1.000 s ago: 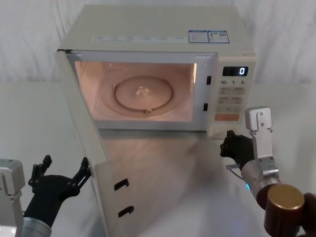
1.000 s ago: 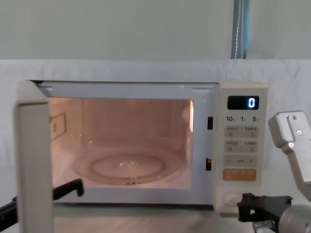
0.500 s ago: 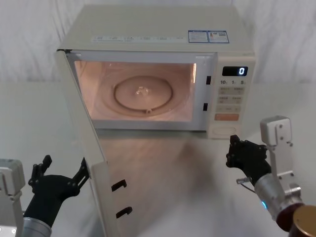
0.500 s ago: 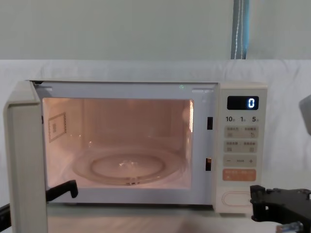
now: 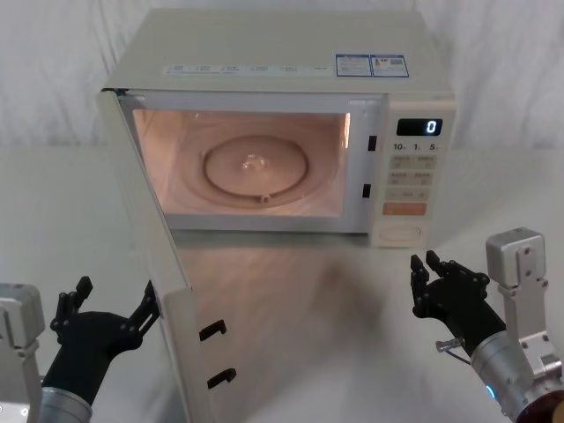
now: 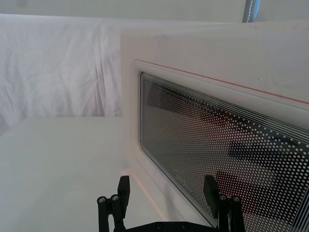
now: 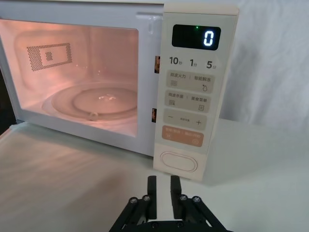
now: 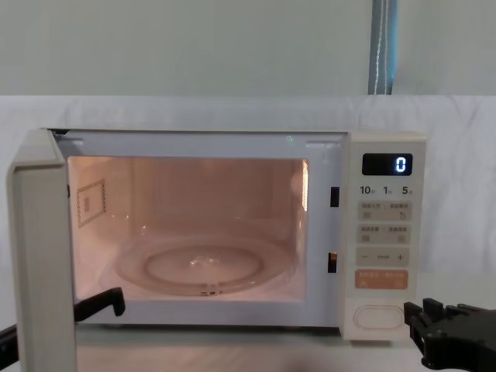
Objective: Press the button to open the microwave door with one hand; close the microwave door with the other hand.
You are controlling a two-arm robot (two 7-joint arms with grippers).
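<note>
Microwave door (image 5: 150, 256) swung open toward 7 o'clock; left gripper (image 5: 106, 310), fingers spread, beside its outer face. Right gripper (image 5: 425, 264), fingers nearly together, at 5 o'clock, apart from the button (image 5: 399, 233).

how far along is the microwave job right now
Opening looks done: the microwave door stands swung wide and the cavity is lit. The right pincer sits on the table side of the button, fingers nearly together, not touching it. In hand: the left pincer is open beside the door's outer face. Left: pushing the door shut.
</note>
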